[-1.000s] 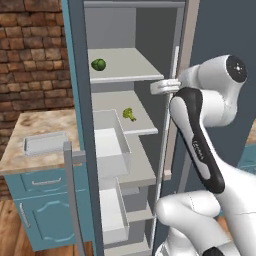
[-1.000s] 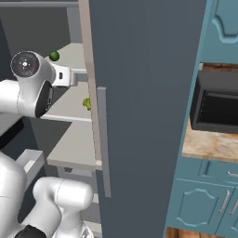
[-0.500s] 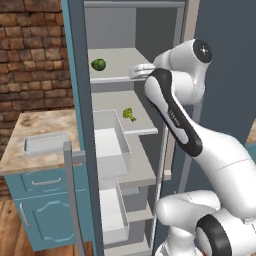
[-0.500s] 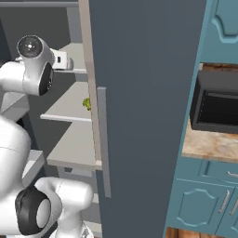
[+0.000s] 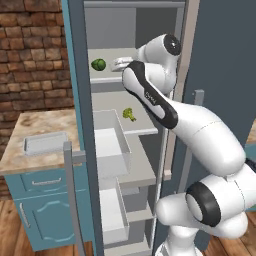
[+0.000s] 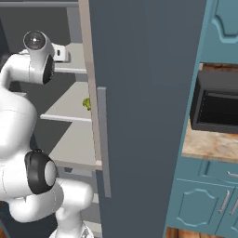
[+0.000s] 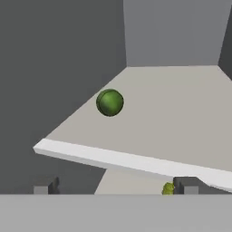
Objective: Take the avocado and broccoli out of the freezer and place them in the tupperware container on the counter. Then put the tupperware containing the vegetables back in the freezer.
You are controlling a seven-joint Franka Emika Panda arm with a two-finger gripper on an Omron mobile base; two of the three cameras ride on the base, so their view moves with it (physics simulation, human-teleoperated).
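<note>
While the slate-grey freezer (image 5: 80,150) stands open with flat pale shelves, the marbled beige counter (image 5: 35,125) carries the shallow translucent tupperware container (image 5: 45,142). Since a second ago the white arm has swung up to the upper shelf. Its fingers (image 7: 115,186) (spread wide, empty) face the smooth dark avocado (image 7: 109,102); the lumpy yellow-green broccoli (image 5: 129,114) sits one shelf lower.

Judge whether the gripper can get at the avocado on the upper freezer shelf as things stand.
Probably yes. The gripper is open at shelf height, the avocado lies apart from it on the bare shelf, and nothing stands between them.
</note>
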